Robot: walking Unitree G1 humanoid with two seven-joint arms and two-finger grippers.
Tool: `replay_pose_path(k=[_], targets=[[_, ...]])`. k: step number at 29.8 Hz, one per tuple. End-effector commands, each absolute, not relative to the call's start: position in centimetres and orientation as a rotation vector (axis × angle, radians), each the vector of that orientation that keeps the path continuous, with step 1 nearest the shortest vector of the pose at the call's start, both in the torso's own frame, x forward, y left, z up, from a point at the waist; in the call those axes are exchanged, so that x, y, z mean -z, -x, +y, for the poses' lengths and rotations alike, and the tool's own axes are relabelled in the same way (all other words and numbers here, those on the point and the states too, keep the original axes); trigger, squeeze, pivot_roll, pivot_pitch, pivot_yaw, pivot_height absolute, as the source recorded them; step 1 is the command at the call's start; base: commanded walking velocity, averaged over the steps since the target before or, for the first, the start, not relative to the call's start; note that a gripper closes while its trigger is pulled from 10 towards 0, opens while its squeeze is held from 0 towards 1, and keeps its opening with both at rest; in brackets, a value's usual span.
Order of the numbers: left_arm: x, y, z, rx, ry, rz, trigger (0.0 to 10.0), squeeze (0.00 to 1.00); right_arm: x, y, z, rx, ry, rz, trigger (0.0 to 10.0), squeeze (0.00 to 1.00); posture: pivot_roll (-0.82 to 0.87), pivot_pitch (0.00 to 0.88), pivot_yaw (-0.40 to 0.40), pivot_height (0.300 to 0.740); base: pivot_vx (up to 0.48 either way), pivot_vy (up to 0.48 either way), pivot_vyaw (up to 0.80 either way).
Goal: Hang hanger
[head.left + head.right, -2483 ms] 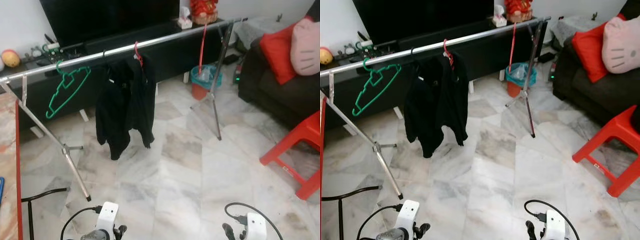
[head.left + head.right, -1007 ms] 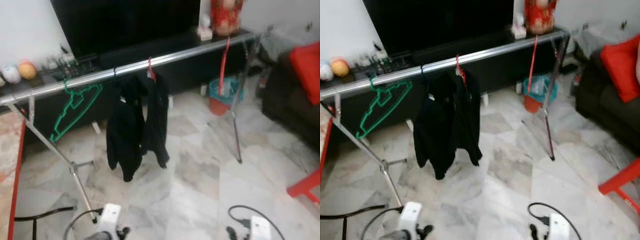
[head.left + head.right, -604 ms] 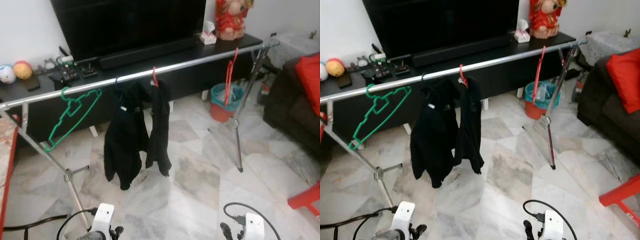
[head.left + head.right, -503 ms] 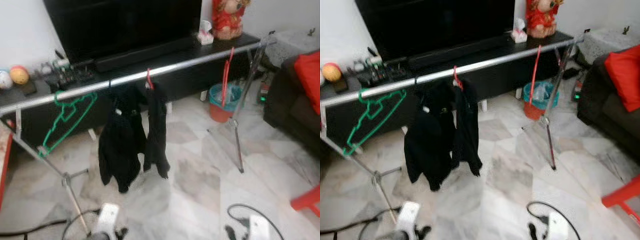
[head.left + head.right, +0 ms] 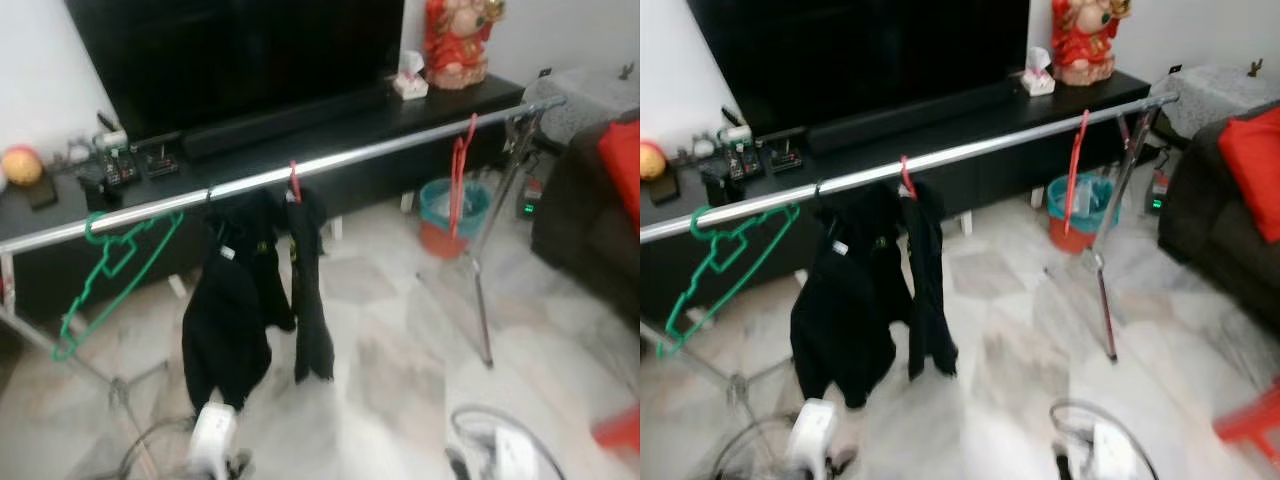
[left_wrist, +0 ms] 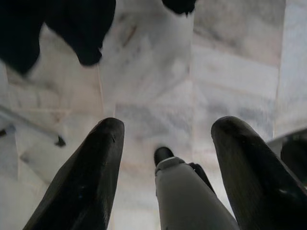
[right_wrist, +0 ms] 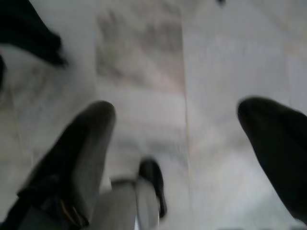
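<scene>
- Risk, approach: the head views are blurred, which suggests the robot is walking. The splayed foot of the rail's left leg lies close ahead on the marble floor, so a step too far forward could knock the frame and shake loose what hangs on it.
- Risk, target: four hangers are on the rail, and none is in either gripper. A wrong choice, or a reach begun while the camera is unsteady, could miss the hook.
- Green hanger: empty, hooked near the rail's left end, tilted.
- Red hanger carrying a black jacket: near mid-rail, only its hook showing above the cloth.
- Second red hanger: bare, close to the right-hand upright.
- Left gripper: released, fingers wide apart, nothing between them; it hangs low over the floor, with the jacket's hem ahead of it.
- Right gripper: likewise spread and empty, touching nothing, pointing down at bare marble.
- Judgement: any grasp is not yet begun.
</scene>
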State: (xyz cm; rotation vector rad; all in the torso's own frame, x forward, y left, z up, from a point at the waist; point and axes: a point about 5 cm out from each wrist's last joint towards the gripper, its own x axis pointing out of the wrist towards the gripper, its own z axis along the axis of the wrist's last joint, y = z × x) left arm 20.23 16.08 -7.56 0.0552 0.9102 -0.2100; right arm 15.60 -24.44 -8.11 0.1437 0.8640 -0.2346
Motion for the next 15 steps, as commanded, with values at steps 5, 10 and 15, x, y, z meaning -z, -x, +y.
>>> replay_pose_path(k=[5,10,15], targets=[[7.68,-19.84,17.59,0.189,-0.095,0.932,10.0,0.00,8.23,-15.85,-23.58,0.217,-0.158,0.861,10.0,0.00,-0.08,0.000,0.048,0.740,0.241,0.000,0.00],[7.72,-19.75,17.63,0.198,-0.104,0.937,10.0,0.00,8.28,-15.75,-23.53,0.213,-0.158,0.864,10.0,0.00,-0.08,0.000,0.049,0.740,0.000,0.000,0.00],[7.75,-19.68,17.70,0.200,-0.109,0.938,10.0,0.00,8.33,-15.67,-23.46,0.210,-0.157,0.867,10.0,0.00,-0.08,0.000,0.050,0.740,0.000,0.000,0.00]])
